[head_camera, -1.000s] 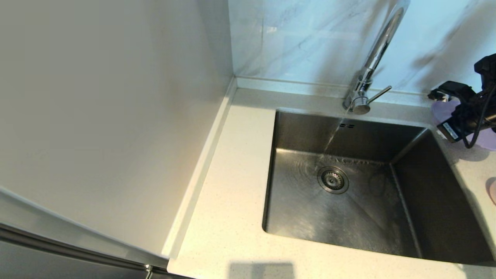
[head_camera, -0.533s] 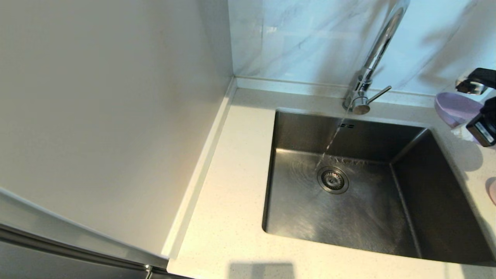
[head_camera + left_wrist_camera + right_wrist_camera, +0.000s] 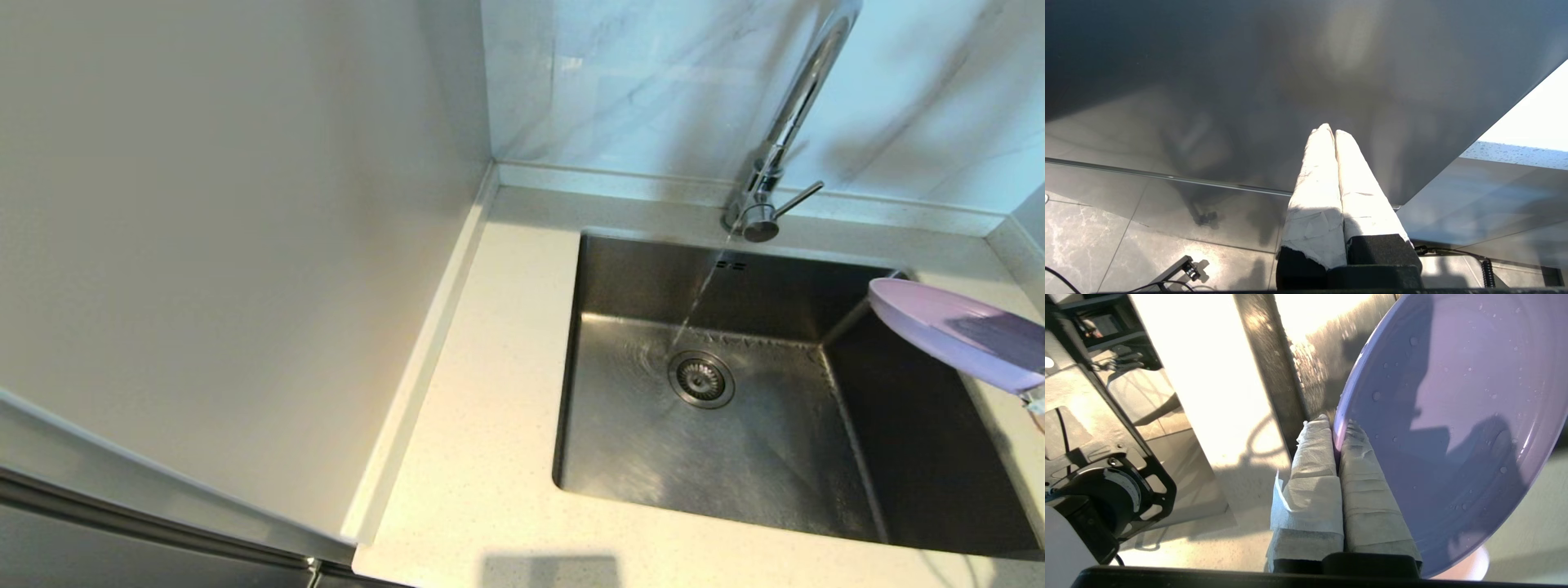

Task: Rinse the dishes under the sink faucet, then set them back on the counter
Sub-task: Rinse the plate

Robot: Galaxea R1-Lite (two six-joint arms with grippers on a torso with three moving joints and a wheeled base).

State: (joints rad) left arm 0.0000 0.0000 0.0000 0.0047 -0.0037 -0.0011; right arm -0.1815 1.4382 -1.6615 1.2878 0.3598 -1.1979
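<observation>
Lilac-purple glossy round plate (image 3: 963,333) is tilting over the steel sink basin (image 3: 735,441) at three o'clock in the head view, awaiting a carry toward the chrome gooseneck faucet (image 3: 784,131) stream at twelve. Right wrist view: the right gripper (image 3: 1336,430) is pinching its droplet-speckled rim. Left wrist view: the left gripper (image 3: 1331,132) is parked, fingers pressed together.

no readable text, labels, brand names, numbers or signs anywhere, nothing legible on any surface in the three views
</observation>
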